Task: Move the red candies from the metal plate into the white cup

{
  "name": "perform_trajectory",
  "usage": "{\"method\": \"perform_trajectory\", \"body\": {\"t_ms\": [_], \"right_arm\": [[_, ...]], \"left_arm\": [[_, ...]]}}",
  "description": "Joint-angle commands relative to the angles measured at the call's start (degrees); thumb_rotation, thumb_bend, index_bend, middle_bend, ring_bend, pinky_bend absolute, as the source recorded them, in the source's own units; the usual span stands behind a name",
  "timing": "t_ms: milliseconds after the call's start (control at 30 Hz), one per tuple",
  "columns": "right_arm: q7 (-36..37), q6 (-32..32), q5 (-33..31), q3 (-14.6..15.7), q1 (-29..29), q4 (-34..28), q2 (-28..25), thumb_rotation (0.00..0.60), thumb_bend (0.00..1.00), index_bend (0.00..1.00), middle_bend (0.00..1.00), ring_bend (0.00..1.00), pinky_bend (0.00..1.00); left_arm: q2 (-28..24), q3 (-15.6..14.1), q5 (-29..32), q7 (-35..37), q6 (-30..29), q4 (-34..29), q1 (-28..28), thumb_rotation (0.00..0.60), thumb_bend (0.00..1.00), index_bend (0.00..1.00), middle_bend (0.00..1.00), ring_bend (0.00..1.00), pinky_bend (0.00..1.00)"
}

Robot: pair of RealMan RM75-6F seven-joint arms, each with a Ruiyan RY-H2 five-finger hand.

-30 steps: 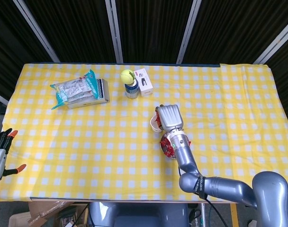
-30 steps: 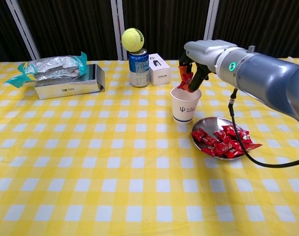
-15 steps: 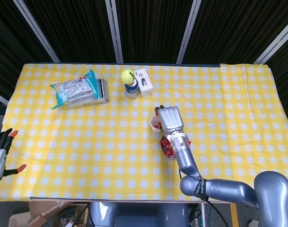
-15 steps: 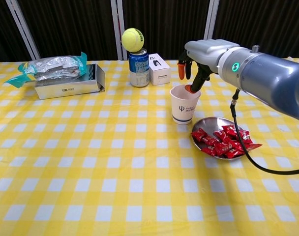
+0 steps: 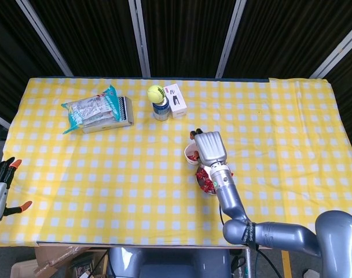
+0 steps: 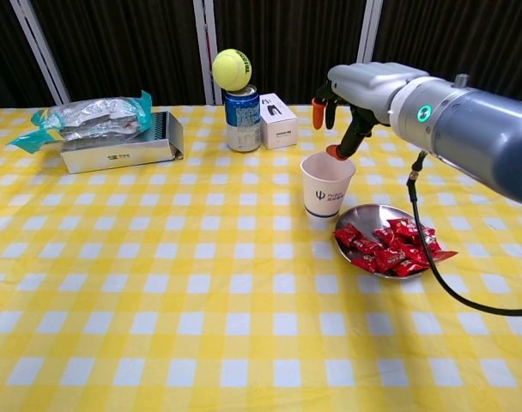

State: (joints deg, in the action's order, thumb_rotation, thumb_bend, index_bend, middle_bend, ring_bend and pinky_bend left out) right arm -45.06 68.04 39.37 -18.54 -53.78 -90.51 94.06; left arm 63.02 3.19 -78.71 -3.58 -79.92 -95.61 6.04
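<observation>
The white paper cup stands upright left of the metal plate, with red candy visible inside the cup from above. Several red candies lie heaped on the plate. My right hand hovers just above and behind the cup's rim, fingers spread apart and holding nothing; from above my right hand covers part of the cup and plate. My left hand rests at the table's left edge, fingers apart, empty.
At the back stand a blue can with a tennis ball on top, a small white box, and a metal tray holding a snack bag. The yellow checked cloth lies bare in front.
My right hand released the red candy into the cup, spread its fingers and lifted slightly to the right. The cup shifted a little. The left hand stayed still.
</observation>
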Motion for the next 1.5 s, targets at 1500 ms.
{"method": "perform_trajectory", "body": {"t_ms": [1500], "right_arm": [[-3.9, 5.5, 0.2, 15.0, 13.2, -11.8, -6.4, 0.600, 0.23, 0.30, 0.26, 0.72, 0.85]], "left_arm": [[1.1, -0.3, -2.0, -2.0, -2.5, 0.7, -0.7, 0.600, 0.04, 0.00, 0.00, 0.00, 0.00]]}}
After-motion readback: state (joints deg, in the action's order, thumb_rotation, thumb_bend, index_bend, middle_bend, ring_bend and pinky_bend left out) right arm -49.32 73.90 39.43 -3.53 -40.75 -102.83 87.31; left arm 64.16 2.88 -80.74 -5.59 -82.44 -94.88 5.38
